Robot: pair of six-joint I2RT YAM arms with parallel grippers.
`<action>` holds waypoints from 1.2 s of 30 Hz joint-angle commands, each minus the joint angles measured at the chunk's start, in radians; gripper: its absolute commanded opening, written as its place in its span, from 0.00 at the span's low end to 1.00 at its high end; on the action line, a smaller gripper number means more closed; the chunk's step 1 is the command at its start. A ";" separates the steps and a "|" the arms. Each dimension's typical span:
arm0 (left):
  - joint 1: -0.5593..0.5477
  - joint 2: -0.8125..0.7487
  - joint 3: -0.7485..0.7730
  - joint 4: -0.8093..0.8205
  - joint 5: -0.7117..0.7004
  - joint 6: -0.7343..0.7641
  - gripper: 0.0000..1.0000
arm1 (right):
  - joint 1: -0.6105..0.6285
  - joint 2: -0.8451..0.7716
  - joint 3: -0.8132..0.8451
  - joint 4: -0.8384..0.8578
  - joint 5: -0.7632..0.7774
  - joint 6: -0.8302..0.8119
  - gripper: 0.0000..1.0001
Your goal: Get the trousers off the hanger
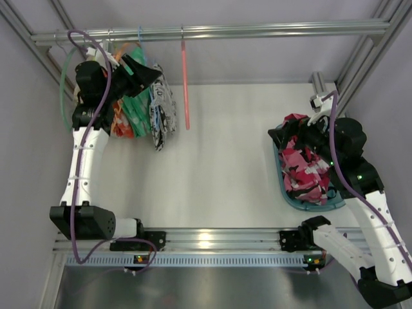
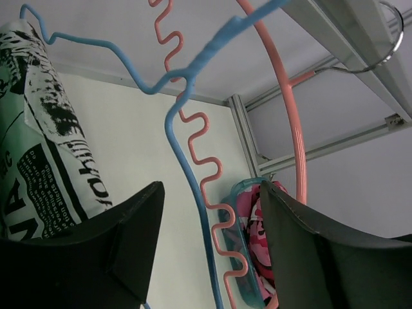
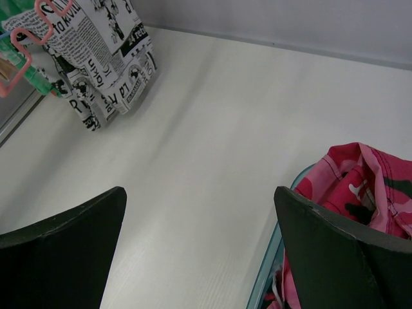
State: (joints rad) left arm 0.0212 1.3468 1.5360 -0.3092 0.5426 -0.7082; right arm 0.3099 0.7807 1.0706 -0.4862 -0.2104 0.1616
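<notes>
While the trousers (image 1: 161, 114) are hanging on the hanger (image 2: 215, 45), the left end effector (image 2: 211, 193) is gaping nearby (right end effector (image 3: 199, 193) too).

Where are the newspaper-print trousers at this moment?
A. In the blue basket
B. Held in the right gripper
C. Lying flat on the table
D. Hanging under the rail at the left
D: the trousers hang below the rail at the left, beside the green garment; the basket shows only red-pink clothes, and the right gripper is open with nothing in it.
</notes>
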 commanded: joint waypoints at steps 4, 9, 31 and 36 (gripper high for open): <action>-0.001 0.035 0.021 0.192 0.034 -0.109 0.59 | -0.011 -0.026 -0.001 0.048 0.026 -0.005 0.99; -0.001 0.015 -0.022 0.286 0.048 -0.165 0.38 | -0.014 -0.034 -0.015 0.054 0.025 -0.001 1.00; -0.003 -0.130 -0.060 0.590 0.091 -0.247 0.00 | -0.014 -0.012 0.015 0.063 -0.001 -0.027 0.99; -0.004 -0.247 -0.183 0.501 0.149 -0.229 0.00 | -0.012 -0.008 0.028 0.055 -0.003 -0.037 0.99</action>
State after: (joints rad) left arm 0.0181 1.2171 1.3682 0.0341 0.6342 -0.9588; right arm 0.3099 0.7738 1.0546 -0.4793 -0.2031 0.1440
